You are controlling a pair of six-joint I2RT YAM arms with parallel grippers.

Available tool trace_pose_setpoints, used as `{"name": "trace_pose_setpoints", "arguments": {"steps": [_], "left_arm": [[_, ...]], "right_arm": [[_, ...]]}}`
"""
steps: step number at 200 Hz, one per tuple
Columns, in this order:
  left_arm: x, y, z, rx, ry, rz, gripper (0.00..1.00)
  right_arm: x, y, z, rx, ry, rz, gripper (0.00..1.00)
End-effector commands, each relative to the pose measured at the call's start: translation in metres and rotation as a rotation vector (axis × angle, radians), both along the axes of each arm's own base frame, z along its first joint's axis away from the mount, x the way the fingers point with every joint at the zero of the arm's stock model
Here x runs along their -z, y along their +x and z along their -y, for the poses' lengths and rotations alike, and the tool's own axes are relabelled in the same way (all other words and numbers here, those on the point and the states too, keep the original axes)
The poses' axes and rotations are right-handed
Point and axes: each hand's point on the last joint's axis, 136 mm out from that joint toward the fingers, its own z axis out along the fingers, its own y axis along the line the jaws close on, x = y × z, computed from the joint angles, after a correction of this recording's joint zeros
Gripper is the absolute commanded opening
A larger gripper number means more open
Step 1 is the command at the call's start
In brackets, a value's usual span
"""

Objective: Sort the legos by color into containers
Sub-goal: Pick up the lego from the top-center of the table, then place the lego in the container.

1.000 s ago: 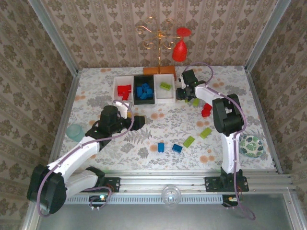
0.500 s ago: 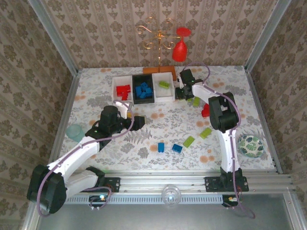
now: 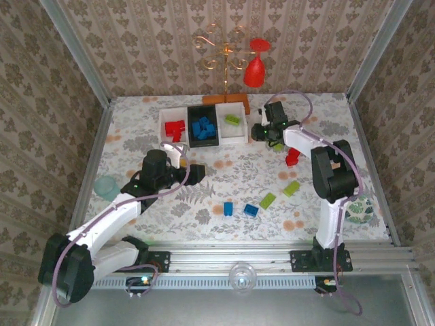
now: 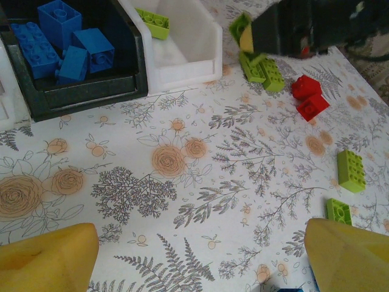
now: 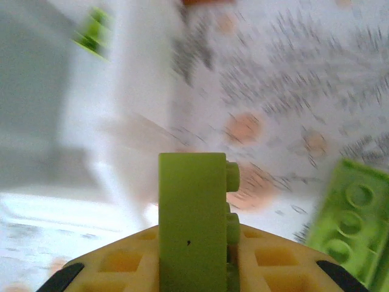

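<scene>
Your right claw (image 3: 266,134) is pinched shut on a lime green brick (image 5: 193,207) just right of the right-hand white bin (image 4: 188,58); it is light, stiff, slick plastic, best gripped across flat sides, not studs; your left claw (image 4: 194,261) gapes wide, empty, in front of the black middle bin.

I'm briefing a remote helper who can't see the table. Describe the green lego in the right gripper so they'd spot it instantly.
Find the right-hand white bin in the row of three at the far side of the table. Just beside it is the right gripper, shut on a lime green brick. It alone is held; the other green bricks lie loose on the table or in that bin.
</scene>
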Motion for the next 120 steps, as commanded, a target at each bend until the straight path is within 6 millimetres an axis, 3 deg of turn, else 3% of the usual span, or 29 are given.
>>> {"name": "trace_pose_setpoints", "arguments": {"steps": [1, 41, 73, 92, 120], "left_arm": [[-0.002, 0.000, -0.003, -0.006, -0.002, 0.009, 0.89], [-0.001, 0.000, -0.004, -0.009, 0.000, 0.006, 0.89], [0.000, 0.000, -0.004, -0.007, 0.001, 0.004, 0.89], [-0.001, -0.001, -0.004, -0.005, 0.001, 0.007, 0.89], [-0.002, -0.001, -0.004, -0.004, -0.001, 0.008, 0.89]], "right_arm": [[-0.037, 0.011, -0.049, -0.082, 0.103, 0.115, 0.27], [-0.023, 0.029, -0.086, -0.127, 0.100, 0.093, 0.29], [-0.013, 0.049, -0.090, -0.106, 0.087, 0.076, 0.35], [-0.023, 0.051, -0.089, -0.101, 0.092, 0.089, 0.42], [-0.060, 0.035, -0.087, -0.111, 0.138, 0.145, 0.48]]}}
